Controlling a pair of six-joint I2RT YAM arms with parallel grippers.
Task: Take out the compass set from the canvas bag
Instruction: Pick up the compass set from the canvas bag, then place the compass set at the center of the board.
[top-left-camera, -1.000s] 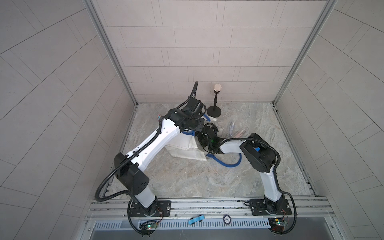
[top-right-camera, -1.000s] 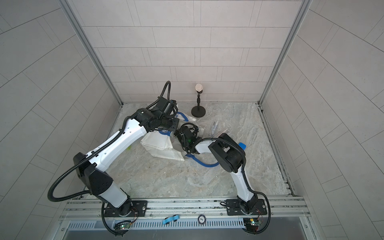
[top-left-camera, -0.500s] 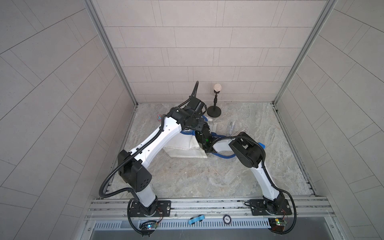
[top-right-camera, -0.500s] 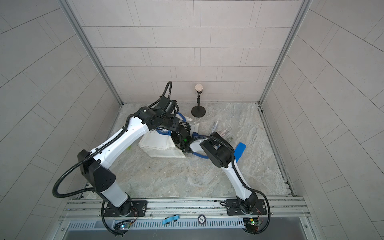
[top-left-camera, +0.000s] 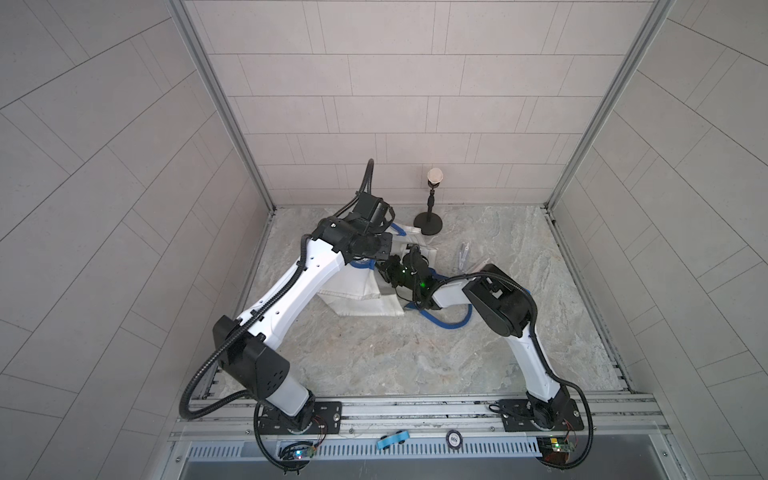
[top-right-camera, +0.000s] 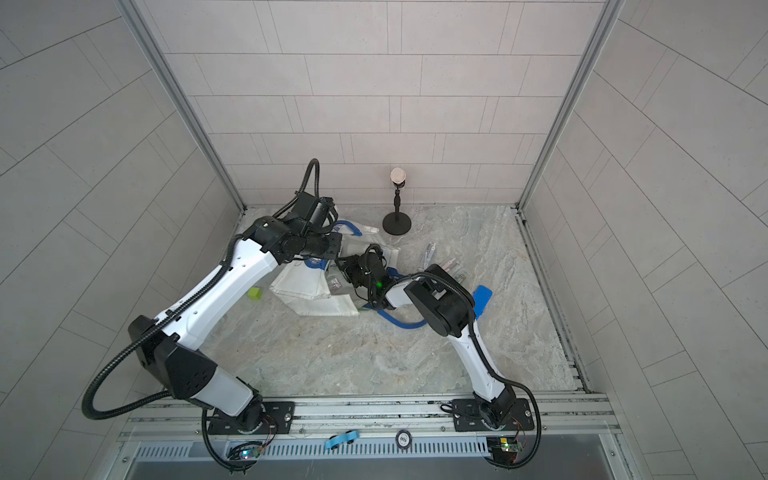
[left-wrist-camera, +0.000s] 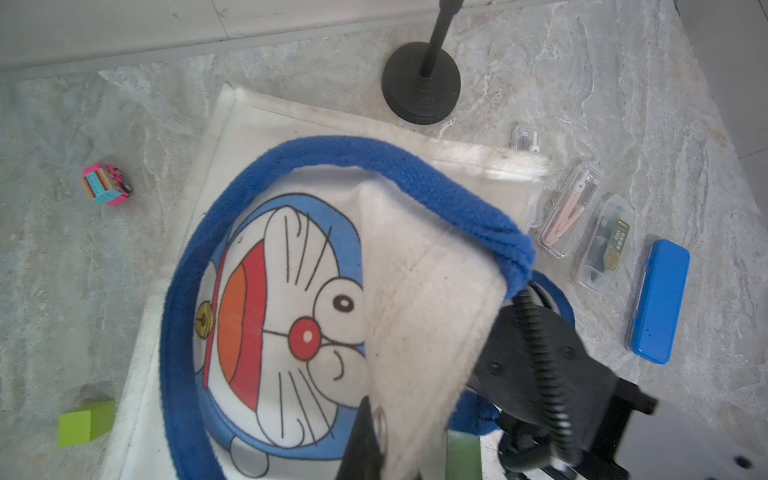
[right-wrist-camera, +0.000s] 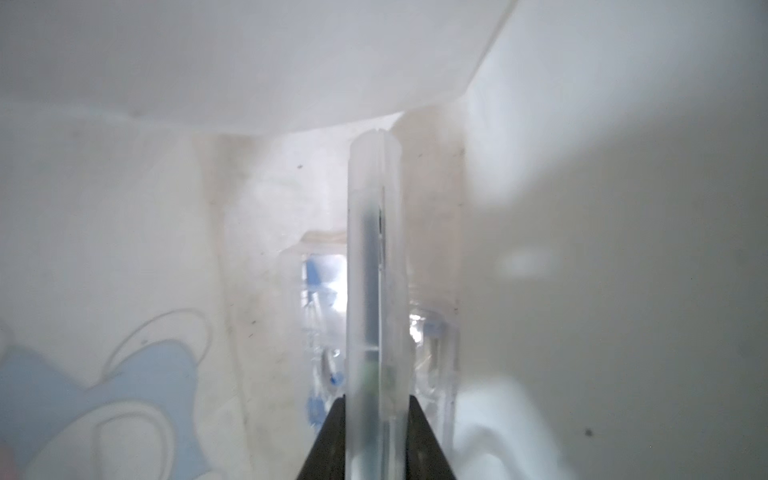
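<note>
- Bag lies flat on the table, cat print up; one blue handle loops over the print.
- Left gripper is clenched on the cloth edge of the bag's mouth and holds it lifted as a flap.
- Right gripper is inside the bag, its fingers pressed on both sides of the compass set.
- That set is a clear case standing on edge inside the bag; its contents are blurred, dark with some green, so I only think it is a compass.
- Behind it, a second case with blue parts shows in the bag.
- On the table just beside the bag are a blue case, a pink compass case and a dark-filled case.
- A green block sits near the bag's opposite side.
</note>
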